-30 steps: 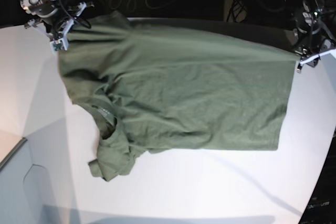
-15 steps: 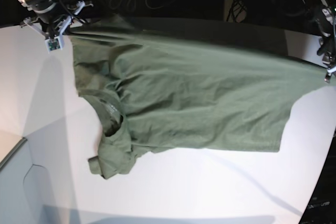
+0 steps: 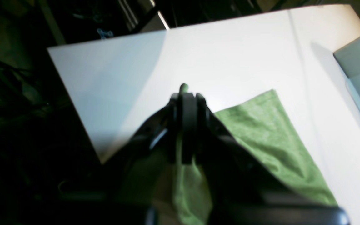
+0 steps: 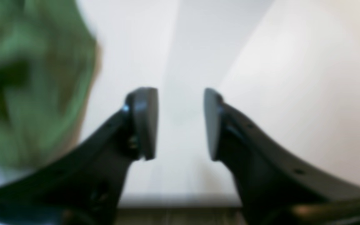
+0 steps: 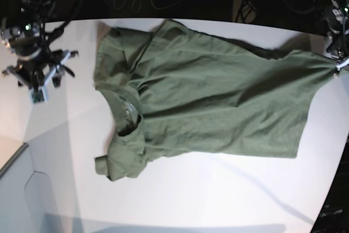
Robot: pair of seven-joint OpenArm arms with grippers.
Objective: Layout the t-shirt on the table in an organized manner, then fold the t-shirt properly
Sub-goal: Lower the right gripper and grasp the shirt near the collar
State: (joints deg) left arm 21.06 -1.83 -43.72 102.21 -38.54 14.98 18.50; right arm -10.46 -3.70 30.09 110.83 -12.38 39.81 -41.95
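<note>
**T-shirt spread on the table, one corner gripped**

The t-shirt [image 5: 207, 102] lies wrinkled across the table [image 5: 218, 200], collar [image 5: 126, 114] toward the right gripper [image 4: 180, 123] side, one sleeve [image 5: 117, 162] bunched below the collar. The left gripper [image 3: 187, 97] has its jaws clenched on a hem corner of the shirt, fabric trailing away beneath them. The right gripper's jaws stand parted with nothing between them, over bare table; the shirt's edge lies apart, to one side of them.
</note>
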